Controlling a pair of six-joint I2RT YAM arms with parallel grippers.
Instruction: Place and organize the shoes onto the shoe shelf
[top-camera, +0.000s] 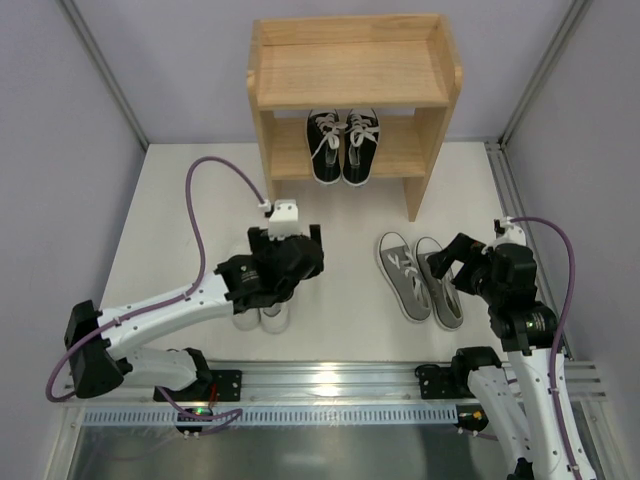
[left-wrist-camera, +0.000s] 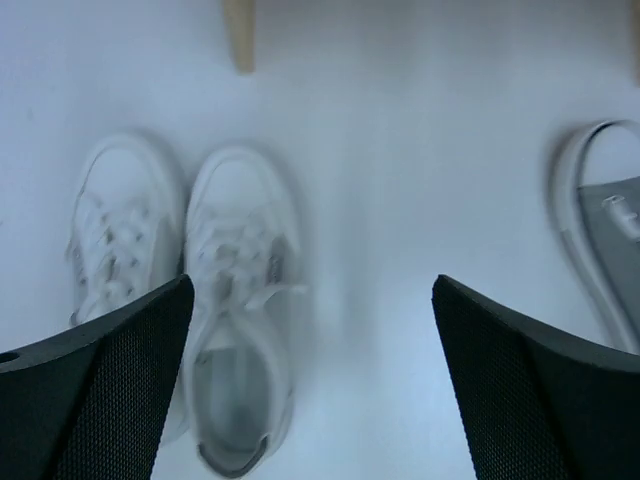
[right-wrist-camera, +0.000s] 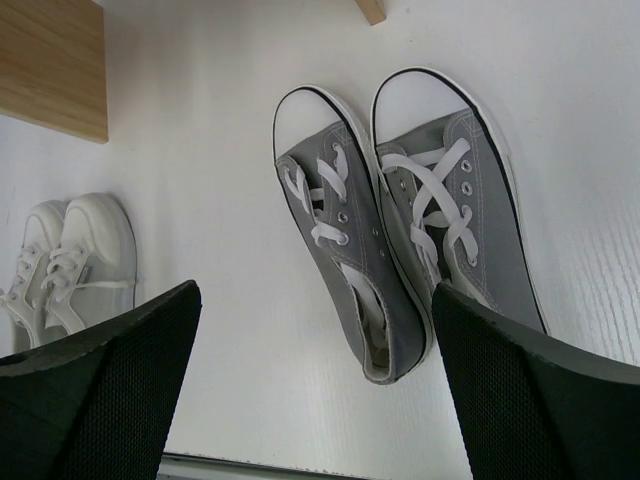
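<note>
A robotics lab cell — plain grey panels (top-camera: 60, 150) in metal framing (top-camera: 100, 70), robot arms (top-camera: 170, 305) bolted to an aluminium rail (top-camera: 330, 378).

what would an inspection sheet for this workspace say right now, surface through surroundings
surface: white table, no spills seen
job's things: shoe shelf at the far edge; black pair on its lower tier, top tier bare; grey pair and white pair on the table, each side by side
clutter: nothing seen
grippers: left gripper open above the white pair, holding nothing; right gripper open by the grey pair, holding nothing
cables: left purple cable and right purple cable loop off the arms, clear of the shoes
surroundings: grey walls, metal frame posts, rail at the near edge
</note>
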